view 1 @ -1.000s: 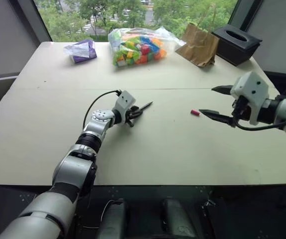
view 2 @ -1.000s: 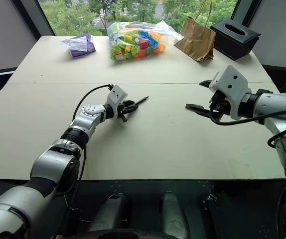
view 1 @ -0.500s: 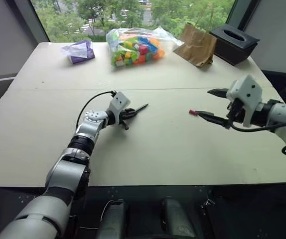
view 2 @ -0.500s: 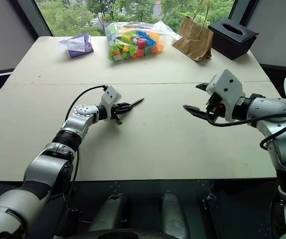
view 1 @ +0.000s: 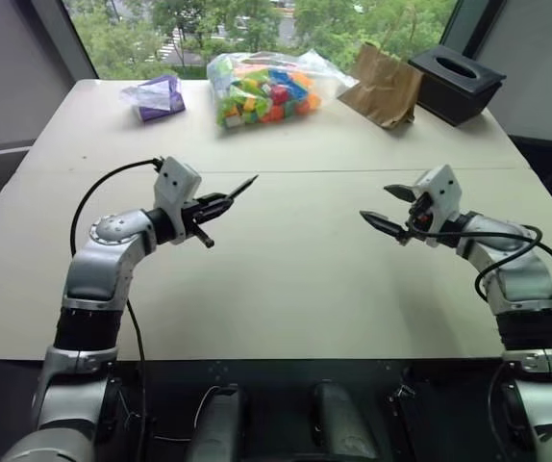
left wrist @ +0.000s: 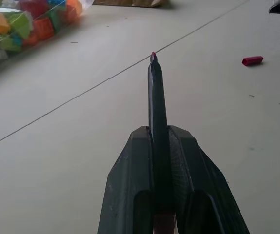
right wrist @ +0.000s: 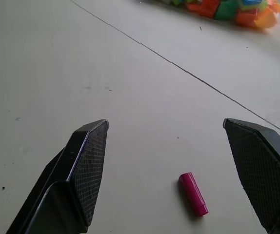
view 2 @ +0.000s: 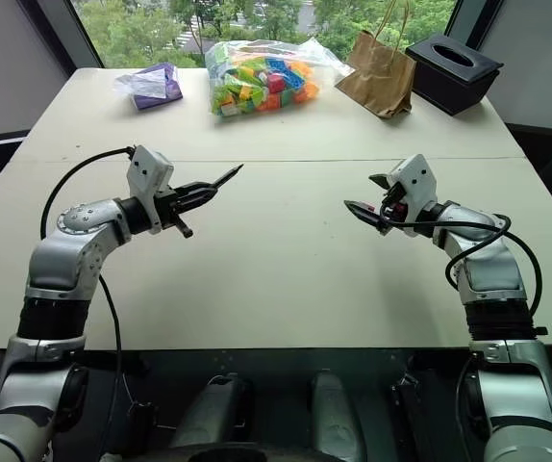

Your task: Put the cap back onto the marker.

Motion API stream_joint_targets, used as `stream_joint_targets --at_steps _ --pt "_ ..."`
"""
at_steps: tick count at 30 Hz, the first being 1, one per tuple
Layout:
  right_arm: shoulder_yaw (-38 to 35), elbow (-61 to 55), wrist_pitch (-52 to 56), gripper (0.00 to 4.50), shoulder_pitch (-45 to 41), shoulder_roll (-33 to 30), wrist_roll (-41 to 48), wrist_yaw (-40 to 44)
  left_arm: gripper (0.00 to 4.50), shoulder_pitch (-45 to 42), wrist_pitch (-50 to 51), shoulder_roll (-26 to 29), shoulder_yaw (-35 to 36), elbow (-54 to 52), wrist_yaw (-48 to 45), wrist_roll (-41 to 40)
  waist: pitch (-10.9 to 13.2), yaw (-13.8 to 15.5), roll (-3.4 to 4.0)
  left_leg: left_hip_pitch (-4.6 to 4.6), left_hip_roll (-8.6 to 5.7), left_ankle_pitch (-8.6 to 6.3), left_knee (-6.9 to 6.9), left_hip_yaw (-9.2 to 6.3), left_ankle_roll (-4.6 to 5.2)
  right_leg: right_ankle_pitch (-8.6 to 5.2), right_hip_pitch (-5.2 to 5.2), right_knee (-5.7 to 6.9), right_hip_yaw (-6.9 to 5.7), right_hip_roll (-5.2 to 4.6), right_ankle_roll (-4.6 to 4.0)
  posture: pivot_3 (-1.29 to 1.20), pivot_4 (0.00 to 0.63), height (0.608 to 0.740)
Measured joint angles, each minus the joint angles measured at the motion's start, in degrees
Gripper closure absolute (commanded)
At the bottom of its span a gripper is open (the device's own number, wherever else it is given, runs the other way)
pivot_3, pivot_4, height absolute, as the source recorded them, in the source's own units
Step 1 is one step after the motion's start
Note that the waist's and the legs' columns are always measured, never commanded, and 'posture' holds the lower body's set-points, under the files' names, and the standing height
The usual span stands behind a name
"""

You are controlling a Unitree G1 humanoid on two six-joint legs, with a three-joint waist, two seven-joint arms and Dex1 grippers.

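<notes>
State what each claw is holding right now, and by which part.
Left claw is shut on the marker, gripping its rear end. Right claw is open and holds nothing; the cap lies on the table.

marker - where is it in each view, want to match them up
Left eye view: the marker is left of centre, held in the left pincer.
Right eye view: same place, left of centre.
Left wrist view: the marker runs away from the camera, clamped in the pincer.
Right wrist view: not in it.
Shared landmark: the bag of toy blocks, in all four views.
</notes>
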Motion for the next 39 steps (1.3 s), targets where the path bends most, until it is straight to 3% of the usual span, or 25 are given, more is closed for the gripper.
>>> stream_joint_targets --at_steps 11,29,32,37,38,39 --pt "0.5 20.7 -7.2 0.60 -7.0 1.4 -4.3 3.8 4.49 3.4 5.7 0.5 2.4 -9.4 5.9 -4.1 0.0 -0.1 0.00 0.01 0.00 0.01 0.00 0.04 -0.03 0.00 0.00 0.00 0.00 0.01 -0.01 0.00 0.150 0.740" --pt "1.7 34.3 -12.5 0.60 -12.1 4.1 -7.8 5.0 4.49 4.7 6.6 1.7 2.4 -12.1 9.0 -6.6 0.0 -0.2 0.00 0.02 -0.01 0.04 0.00 0.04 -0.08 0.00 0.03 0.00 0.00 0.01 -0.01 0.00 0.150 0.740" --pt "1.7 34.5 -12.6 1.48 -12.2 4.3 -7.8 5.5 4.50 4.8 6.6 1.7 2.4 -12.4 9.4 -6.7 0.0 -0.2 0.00 0.02 -0.01 0.04 -0.01 0.04 -0.08 0.00 0.03 0.00 0.00 0.01 -0.01 0.00 0.150 0.740" --pt "1.7 34.5 -12.9 4.08 -12.2 4.5 -7.8 5.8 4.50 4.9 6.6 1.7 2.4 -12.4 9.9 -6.7 0.0 -0.1 0.00 0.02 -0.02 0.05 0.00 0.05 -0.09 0.00 0.05 0.00 0.00 0.01 -0.01 0.00 0.150 0.740" --pt "1.7 34.5 -12.9 4.44 -12.2 4.5 -7.9 5.8 4.50 5.0 6.6 1.7 2.4 -12.4 9.9 -6.7 0.0 -0.1 0.00 0.02 -0.02 0.05 0.00 0.04 -0.09 0.00 0.06 0.00 0.00 0.01 -0.01 0.00 0.150 0.740" --pt "1.7 34.5 -12.9 4.44 -12.2 4.5 -7.9 5.8 4.50 5.0 6.6 1.8 2.4 -12.4 9.9 -6.7 0.0 -0.1 0.00 0.03 -0.02 0.05 0.00 0.05 -0.09 0.00 0.07 0.00 0.00 0.01 -0.01 0.00 0.150 0.740"
